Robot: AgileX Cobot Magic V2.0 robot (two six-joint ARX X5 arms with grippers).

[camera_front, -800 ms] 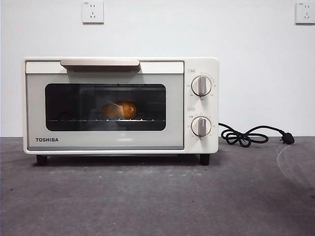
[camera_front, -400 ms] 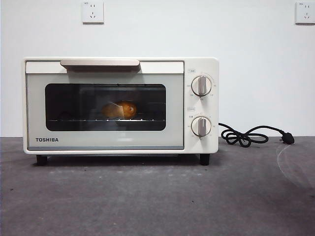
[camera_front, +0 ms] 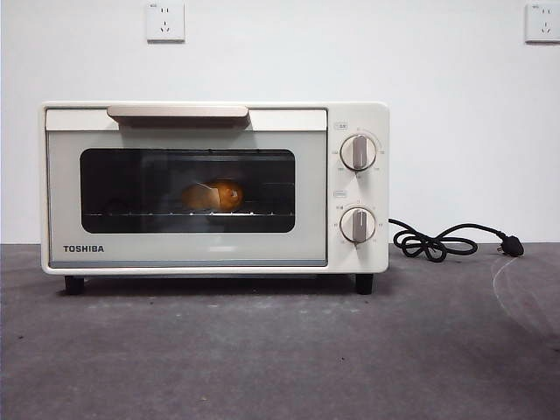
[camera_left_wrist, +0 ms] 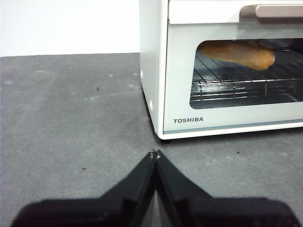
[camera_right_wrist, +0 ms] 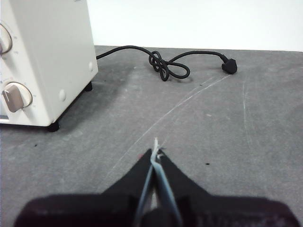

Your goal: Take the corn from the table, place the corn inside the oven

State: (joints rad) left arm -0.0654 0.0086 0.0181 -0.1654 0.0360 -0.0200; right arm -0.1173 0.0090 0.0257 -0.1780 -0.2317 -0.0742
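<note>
The corn (camera_front: 213,195) lies on the wire rack inside the cream-white TOSHIBA oven (camera_front: 214,187), seen through the dark glass of its closed door. The left wrist view shows the same cob (camera_left_wrist: 239,53) behind the glass. My left gripper (camera_left_wrist: 155,153) is shut and empty, low over the table (camera_front: 280,350) off the oven's front left corner. Over bare table beside the oven's knob end, my right gripper (camera_right_wrist: 155,150) is also shut and holds nothing. Neither gripper appears in the front view.
The oven's black cord (camera_front: 446,242) lies coiled on the table to its right, ending in a plug (camera_right_wrist: 229,65). Two round knobs (camera_front: 358,152) sit on the oven's right panel. Behind the oven stands a white wall with two sockets (camera_front: 164,21).
</note>
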